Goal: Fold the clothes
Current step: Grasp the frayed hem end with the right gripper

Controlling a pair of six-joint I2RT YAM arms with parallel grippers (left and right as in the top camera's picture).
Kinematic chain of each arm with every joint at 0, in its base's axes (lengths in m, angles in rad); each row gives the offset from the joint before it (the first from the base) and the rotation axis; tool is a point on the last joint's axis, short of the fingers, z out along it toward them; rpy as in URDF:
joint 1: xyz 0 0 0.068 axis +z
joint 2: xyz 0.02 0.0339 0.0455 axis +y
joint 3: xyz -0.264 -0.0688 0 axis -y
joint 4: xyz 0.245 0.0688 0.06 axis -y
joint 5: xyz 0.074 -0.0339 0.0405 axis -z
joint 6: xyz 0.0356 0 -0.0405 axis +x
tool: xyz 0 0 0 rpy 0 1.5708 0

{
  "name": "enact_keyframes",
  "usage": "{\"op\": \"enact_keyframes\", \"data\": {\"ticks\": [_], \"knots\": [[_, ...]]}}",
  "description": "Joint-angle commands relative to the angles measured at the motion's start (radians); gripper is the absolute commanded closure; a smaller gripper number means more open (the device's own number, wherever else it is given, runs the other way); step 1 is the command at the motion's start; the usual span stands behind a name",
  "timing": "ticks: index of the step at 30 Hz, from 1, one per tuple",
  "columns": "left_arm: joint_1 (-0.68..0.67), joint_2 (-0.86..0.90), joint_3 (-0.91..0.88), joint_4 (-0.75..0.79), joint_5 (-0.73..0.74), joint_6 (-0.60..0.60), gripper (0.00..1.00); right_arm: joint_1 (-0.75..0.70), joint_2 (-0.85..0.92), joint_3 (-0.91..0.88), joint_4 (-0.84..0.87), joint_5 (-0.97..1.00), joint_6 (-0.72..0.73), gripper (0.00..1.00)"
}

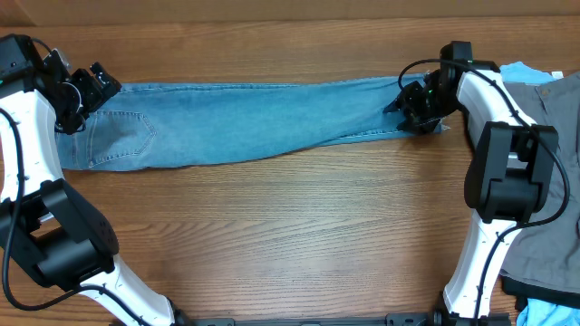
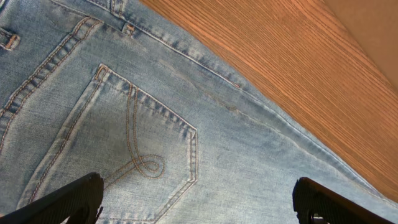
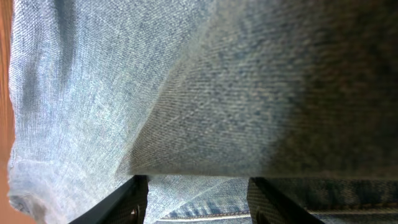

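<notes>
Faded light-blue denim jeans (image 1: 245, 127), coarsely woven with tan stitching, lie on a matt wood-grain bench (image 1: 290, 235). The arms (image 1: 27, 127) have smooth, glossy white plastic shells.

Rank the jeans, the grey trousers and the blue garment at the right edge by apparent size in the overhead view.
1. Jeans, stretched across most of the view.
2. Grey trousers, partly cut off by the frame edge, so their true size is unsure.
3. Blue garment, only slivers showing.
</notes>
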Motion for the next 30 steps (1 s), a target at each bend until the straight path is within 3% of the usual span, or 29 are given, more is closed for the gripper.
{"op": "enact_keyframes", "data": {"ticks": [1, 13, 20, 28, 30], "knots": [[0.0, -0.024, 0.026, 0.004, 0.011, 0.011, 0.0, 0.026, -0.018, -0.015, 0.031, 0.057, -0.032, 0.43], [0.0, -0.024, 0.026, 0.004, 0.011, 0.011, 0.0, 0.026, -0.112, -0.012, -0.076, 0.374, -0.173, 0.39], [0.0, -0.024, 0.026, 0.004, 0.011, 0.011, 0.0, 0.016, -0.148, 0.002, -0.079, 0.448, -0.272, 0.35], [0.0, -0.024, 0.026, 0.004, 0.011, 0.011, 0.0, -0.053, -0.148, 0.019, -0.048, 0.436, -0.359, 0.33], [0.0, -0.024, 0.026, 0.004, 0.011, 0.011, 0.0, -0.067, -0.148, 0.018, -0.028, 0.351, -0.444, 0.34]]}}
